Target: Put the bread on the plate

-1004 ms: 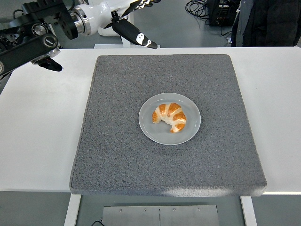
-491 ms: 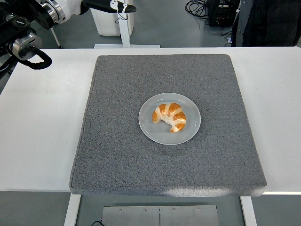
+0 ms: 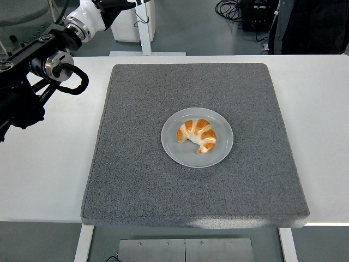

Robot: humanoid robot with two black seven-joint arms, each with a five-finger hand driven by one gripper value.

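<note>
A golden croissant [image 3: 197,135] with white icing stripes lies on the round grey plate [image 3: 172,150], a little right of the middle of the grey mat. My left arm comes in at the upper left. Its hand [image 3: 117,3] is far back beyond the table's far edge, mostly cut off by the picture's top, with its fingers stretched out and holding nothing. It is well away from the plate. My right arm does not show.
The grey foam mat [image 3: 136,180] covers most of the white table [image 3: 49,164]. A white stand [image 3: 143,33] is behind the table. A person in dark clothes [image 3: 305,24] and black cables [image 3: 229,8] are at the top right.
My left arm has come farther into view at the table's far left corner; the hand rose toward the picture's top. The croissant and plate have not moved.
</note>
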